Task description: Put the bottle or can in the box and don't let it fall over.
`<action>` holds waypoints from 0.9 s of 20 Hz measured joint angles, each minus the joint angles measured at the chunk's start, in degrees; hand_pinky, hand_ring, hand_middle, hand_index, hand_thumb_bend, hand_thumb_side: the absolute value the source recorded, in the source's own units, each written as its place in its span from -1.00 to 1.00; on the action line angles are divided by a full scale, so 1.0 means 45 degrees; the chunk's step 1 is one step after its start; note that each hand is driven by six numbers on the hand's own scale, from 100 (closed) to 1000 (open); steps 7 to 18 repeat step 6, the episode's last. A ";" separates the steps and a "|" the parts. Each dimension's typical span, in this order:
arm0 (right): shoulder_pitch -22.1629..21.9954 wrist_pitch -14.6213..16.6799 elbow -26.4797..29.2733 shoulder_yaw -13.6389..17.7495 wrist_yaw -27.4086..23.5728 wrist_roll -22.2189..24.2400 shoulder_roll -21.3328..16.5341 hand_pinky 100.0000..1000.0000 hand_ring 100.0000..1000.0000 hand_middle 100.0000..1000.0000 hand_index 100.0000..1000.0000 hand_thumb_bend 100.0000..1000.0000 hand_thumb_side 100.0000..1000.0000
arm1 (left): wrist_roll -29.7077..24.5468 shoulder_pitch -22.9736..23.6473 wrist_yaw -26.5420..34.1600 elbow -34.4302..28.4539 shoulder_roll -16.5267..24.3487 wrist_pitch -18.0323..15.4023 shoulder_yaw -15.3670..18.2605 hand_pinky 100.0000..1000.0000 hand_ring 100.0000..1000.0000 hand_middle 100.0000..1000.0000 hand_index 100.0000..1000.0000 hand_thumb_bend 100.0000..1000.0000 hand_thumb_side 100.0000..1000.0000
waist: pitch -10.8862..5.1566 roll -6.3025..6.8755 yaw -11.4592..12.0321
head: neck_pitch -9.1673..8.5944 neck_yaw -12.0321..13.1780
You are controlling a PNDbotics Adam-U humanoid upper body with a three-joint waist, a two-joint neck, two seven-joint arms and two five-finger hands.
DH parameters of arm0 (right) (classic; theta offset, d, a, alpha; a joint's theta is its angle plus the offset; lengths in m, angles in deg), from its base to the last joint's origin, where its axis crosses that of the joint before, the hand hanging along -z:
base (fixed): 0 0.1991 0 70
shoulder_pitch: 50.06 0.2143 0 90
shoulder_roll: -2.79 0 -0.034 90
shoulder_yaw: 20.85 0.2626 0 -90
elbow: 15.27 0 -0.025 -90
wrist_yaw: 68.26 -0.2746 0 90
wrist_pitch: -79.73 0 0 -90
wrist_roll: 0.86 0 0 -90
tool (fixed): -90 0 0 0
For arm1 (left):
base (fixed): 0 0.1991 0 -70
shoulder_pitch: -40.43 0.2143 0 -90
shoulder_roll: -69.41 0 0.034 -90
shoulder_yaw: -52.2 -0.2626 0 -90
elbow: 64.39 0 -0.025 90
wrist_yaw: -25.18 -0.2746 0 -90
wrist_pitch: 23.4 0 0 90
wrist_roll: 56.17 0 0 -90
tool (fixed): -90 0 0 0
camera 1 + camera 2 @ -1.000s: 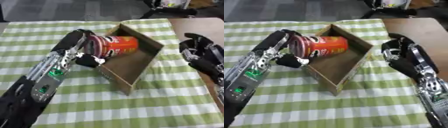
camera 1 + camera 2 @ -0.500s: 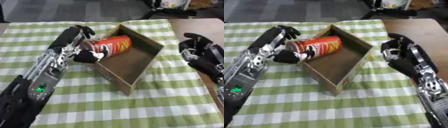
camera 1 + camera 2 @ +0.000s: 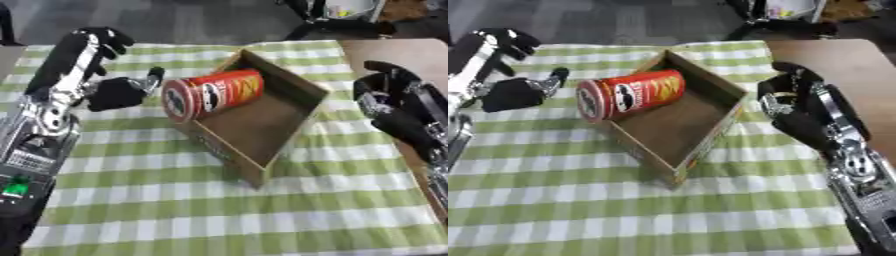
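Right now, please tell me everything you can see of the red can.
The can is a red tube with a dark logo and yellow print on its side and a pale rimmed end facing the camera. It lies tilted on its side across the near-left wall of the box, one end over the box floor. The left hand is open beside it, apparently not touching.

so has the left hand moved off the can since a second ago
Yes. The left hand was wrapped round the red can; now it is open and drawn back to the left, clear of the cardboard box, where the can lies tilted over the near wall.
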 measured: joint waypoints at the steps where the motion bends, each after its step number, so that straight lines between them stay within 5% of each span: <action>1: -0.0002 -0.0008 0.0004 0.0005 -0.0010 -0.0011 0.0000 0.45 0.52 0.27 0.71 -0.89 -0.34 | 0.0101 0.0184 0.0156 -0.0088 0.0164 0.0036 0.0083 0.22 0.48 0.33 0.53 -0.39 -0.36 | -0.0032 0.0000 0.0038 | 0.0007 -0.0026; 6: -0.0059 -0.0005 0.0049 0.0059 -0.0031 -0.0036 -0.0002 0.45 0.52 0.27 0.71 -0.89 -0.34 | 0.0579 0.0996 0.0891 -0.0460 0.0854 0.0171 0.0432 0.22 0.48 0.33 0.53 -0.39 -0.37 | -0.0120 -0.0003 0.0145 | 0.0077 -0.0050; 18: -0.0059 -0.0005 0.0049 0.0059 -0.0031 -0.0036 -0.0002 0.45 0.52 0.27 0.71 -0.89 -0.34 | 0.0579 0.0996 0.0891 -0.0460 0.0854 0.0171 0.0432 0.22 0.48 0.33 0.53 -0.39 -0.37 | -0.0120 -0.0003 0.0145 | 0.0077 -0.0050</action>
